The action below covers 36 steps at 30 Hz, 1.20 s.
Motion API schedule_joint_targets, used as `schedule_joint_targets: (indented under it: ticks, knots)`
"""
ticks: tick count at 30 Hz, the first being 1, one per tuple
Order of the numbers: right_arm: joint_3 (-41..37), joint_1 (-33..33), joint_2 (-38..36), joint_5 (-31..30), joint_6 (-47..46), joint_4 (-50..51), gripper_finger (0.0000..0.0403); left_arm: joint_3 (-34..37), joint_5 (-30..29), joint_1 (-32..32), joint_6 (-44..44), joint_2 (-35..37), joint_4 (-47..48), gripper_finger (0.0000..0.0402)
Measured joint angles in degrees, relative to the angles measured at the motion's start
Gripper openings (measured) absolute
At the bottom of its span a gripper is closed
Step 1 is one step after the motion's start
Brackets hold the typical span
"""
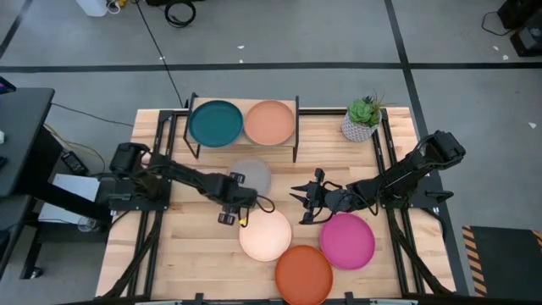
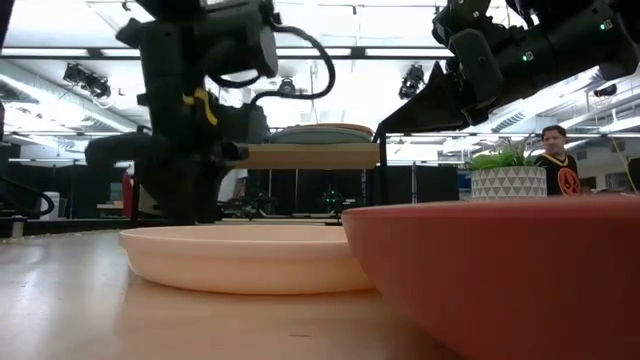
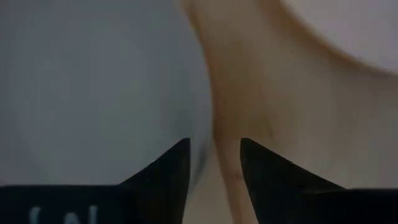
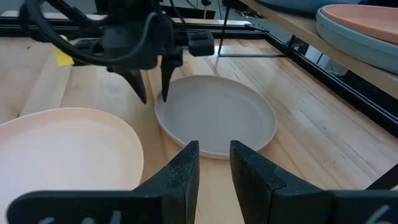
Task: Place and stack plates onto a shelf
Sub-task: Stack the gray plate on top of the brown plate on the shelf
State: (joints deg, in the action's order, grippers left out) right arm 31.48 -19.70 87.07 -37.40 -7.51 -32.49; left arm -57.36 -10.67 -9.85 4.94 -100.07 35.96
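Shelf (image 1: 246, 105): standing at the table's far edge, carrying two stacks side by side.
Teal plate (image 1: 215, 123): lying on top at the shelf's left end.
Peach plate (image 1: 269, 122): lying on top at the shelf's right end; in the right wrist view a light blue plate (image 4: 367, 45) is showing beneath it.
Grey plate (image 1: 254, 175): resting on the table in front of the shelf, just beside the cream plate (image 1: 265, 235).
Left gripper (image 1: 233, 200): reaching down over the grey plate's near-left rim; its fingers are standing a little apart, straddling the rim in the right wrist view, with contact unclear.
Right gripper (image 1: 301, 201): hovering in mid-table, right of the grey plate, fingers spread and holding nothing.
Magenta plate (image 1: 347, 241): sitting on the table under the right arm.
Orange plate (image 1: 303, 273): lying at the near edge, touching the magenta and cream plates.
Potted plant (image 1: 362, 119): standing right of the shelf.
Person (image 2: 556, 160): showing in the room behind, low view.
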Motion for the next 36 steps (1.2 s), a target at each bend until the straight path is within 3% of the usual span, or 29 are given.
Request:
schedule_joint_targets:
  ticks: [9,14,19,27,36]
  knots:
    - [0.0,0.0,0.0,0.0,0.0,0.1,0.0096,-0.8,1.2,0.2,1.9,-0.3,2.8,0.0016]
    - [0.0,0.0,0.0,0.0,0.0,0.2,0.0096,-7.9,2.1,-0.7,-0.1,0.3,14.1,0.0016]
    - [0.0,0.0,0.0,0.1,0.0,0.2,0.0096,-20.3,2.1,-2.0,0.3,2.2,22.4,0.0014]
    - [0.0,0.0,0.0,1.1,0.0,0.4,0.0096,-41.2,-2.6,-1.2,6.7,2.8,27.6,0.0015]
    - [0.0,0.0,0.0,1.0,0.0,0.0,0.0096,-44.4,-4.8,10.3,16.8,1.8,25.5,0.0015]
